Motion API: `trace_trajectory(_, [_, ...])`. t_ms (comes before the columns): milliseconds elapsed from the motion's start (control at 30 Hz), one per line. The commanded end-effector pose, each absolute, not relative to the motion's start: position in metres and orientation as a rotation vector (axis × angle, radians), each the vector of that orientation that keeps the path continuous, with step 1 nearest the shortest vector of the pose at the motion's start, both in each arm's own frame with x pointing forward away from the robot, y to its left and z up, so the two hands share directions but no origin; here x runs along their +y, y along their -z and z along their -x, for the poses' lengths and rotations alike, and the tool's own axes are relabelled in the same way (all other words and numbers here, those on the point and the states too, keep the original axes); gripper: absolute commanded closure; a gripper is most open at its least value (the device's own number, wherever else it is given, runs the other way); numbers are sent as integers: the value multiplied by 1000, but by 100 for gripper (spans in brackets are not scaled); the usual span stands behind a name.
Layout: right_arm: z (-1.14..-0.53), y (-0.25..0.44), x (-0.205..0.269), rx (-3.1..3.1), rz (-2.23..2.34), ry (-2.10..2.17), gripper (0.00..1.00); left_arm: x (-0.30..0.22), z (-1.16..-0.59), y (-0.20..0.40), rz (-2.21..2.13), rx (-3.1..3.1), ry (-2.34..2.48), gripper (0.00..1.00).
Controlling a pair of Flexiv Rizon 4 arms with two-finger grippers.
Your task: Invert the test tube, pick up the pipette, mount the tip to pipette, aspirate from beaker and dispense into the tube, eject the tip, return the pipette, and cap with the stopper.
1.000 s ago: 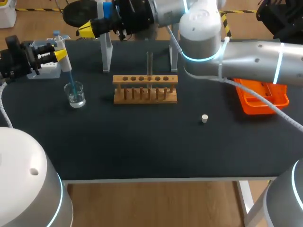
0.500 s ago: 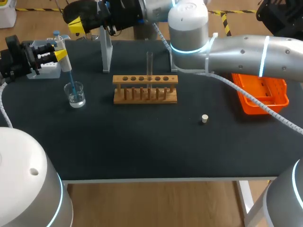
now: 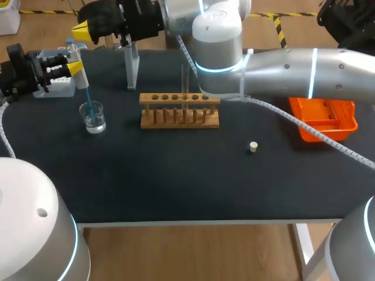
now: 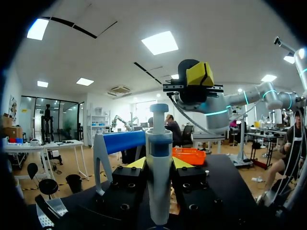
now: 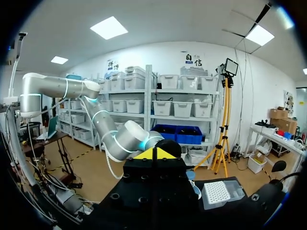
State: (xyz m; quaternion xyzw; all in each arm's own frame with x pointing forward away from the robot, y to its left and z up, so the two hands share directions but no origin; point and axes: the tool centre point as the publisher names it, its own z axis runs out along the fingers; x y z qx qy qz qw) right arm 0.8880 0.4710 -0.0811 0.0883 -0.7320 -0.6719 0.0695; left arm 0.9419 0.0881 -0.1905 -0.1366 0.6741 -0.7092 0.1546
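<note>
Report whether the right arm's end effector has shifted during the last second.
Yes. The right end effector has swung leftward, farther from the wooden test tube rack.

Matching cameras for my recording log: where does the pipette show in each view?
Head view: the pipette is at far left, held by the left gripper, its tip down in the beaker.
Left wrist view: upright between the gripper's fingers.
Right wrist view: partly visible, just right of the gripper.
Shared landmark: the orange tray, seen beyond the pipette in the left wrist view.
</note>
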Motion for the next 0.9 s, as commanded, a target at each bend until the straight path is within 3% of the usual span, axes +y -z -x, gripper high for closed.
trace_trajectory(33, [-892, 86, 478, -2202, -252, 2034, 100, 88, -942, 190, 391, 1933, 2032, 100])
trace_trajectory(900, [-907, 104, 502, -2216, -171, 2046, 100, 88, -942, 190, 391, 1933, 2032, 100])
